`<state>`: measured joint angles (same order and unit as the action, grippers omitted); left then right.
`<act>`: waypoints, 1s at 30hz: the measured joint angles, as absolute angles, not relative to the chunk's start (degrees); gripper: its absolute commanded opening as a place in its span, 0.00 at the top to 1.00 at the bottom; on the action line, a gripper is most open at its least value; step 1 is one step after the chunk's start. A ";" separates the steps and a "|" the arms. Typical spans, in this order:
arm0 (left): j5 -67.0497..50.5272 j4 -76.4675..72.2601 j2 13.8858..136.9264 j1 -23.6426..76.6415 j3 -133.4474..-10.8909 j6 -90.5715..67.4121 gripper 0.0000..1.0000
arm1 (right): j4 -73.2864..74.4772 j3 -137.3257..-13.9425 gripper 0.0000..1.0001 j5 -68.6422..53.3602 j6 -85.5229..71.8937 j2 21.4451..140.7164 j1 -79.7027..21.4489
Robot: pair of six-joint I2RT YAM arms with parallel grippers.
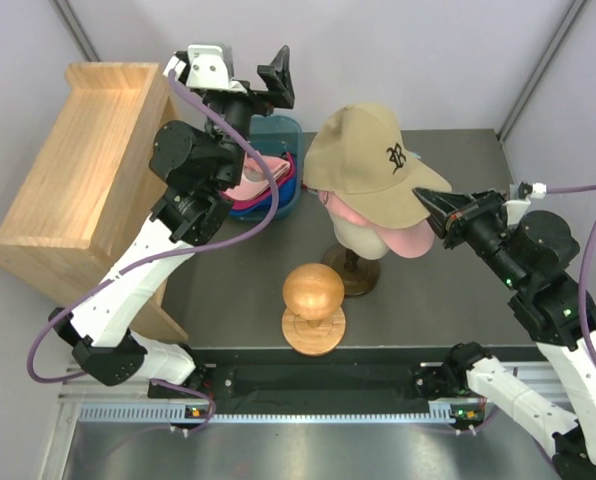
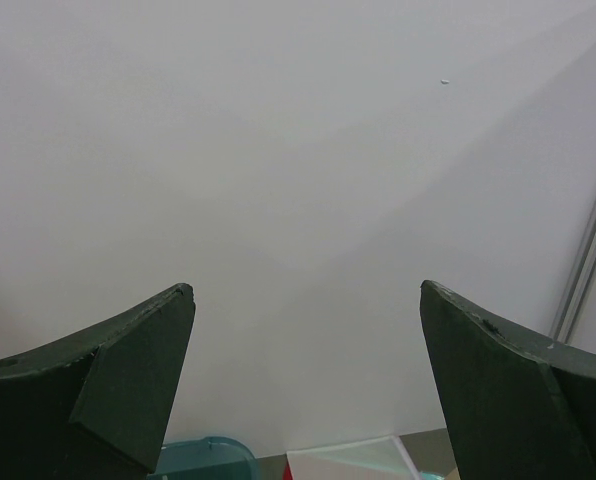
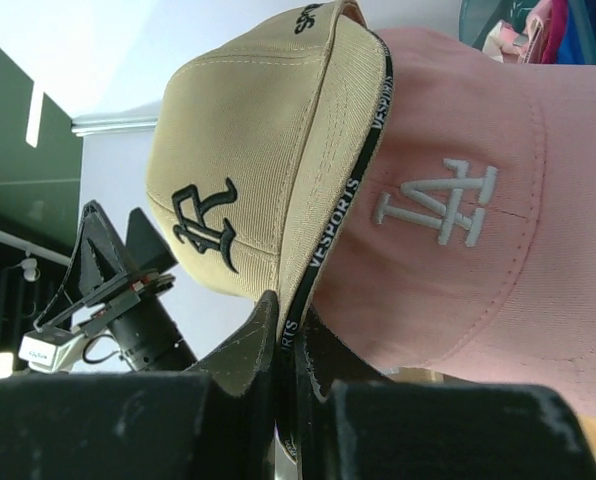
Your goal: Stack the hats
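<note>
Stack half built: right gripper pinches tan cap over pink cap; left gripper wide, empty; bin caps remain.

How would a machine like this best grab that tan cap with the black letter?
By the brim, from the robot's right. It is thin and juts toward the right arm, so the right pincer fits across its edge, as it does now; the domed crown of the tan cap is too wide.

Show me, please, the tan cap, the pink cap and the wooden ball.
tan cap (image 1: 363,150): top view, on its crown.
pink cap (image 3: 458,295): right wrist view, on the crown beside the white letters.
wooden ball (image 1: 314,290): top view, on its rounded top.
</note>
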<state>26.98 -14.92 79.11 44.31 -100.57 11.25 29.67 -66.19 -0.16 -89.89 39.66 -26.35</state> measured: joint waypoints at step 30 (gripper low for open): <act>28.40 -11.49 77.36 44.31 -96.86 7.05 0.02 | 33.52 -59.18 1.00 1.98 -91.35 32.99 -26.35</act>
